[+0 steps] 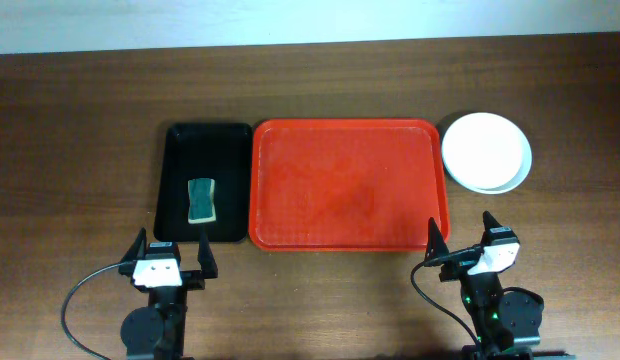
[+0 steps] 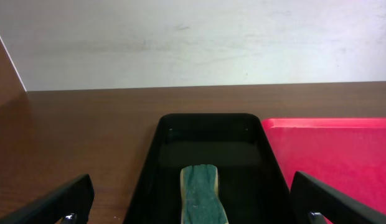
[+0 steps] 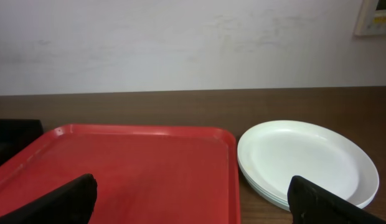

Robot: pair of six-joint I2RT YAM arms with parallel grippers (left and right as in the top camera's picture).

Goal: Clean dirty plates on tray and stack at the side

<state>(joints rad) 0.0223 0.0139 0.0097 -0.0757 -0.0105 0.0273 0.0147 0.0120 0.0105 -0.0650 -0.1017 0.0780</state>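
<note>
Crouching low at the near table (image 1: 70, 150) edge, left claw (image 1: 173, 248) and right claw (image 1: 461, 236) aim forward. Both stand spread wide.

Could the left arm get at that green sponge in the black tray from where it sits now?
Probably yes. The sponge lies alone in the black tray, straight ahead of the left tool, which is open. Nothing stands between them.

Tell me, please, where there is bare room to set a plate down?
The red tray is entirely bare; open tabletop lies left of the black tray. Crowded: a sponge in the black tray, stacked plates right of the red tray.
</note>
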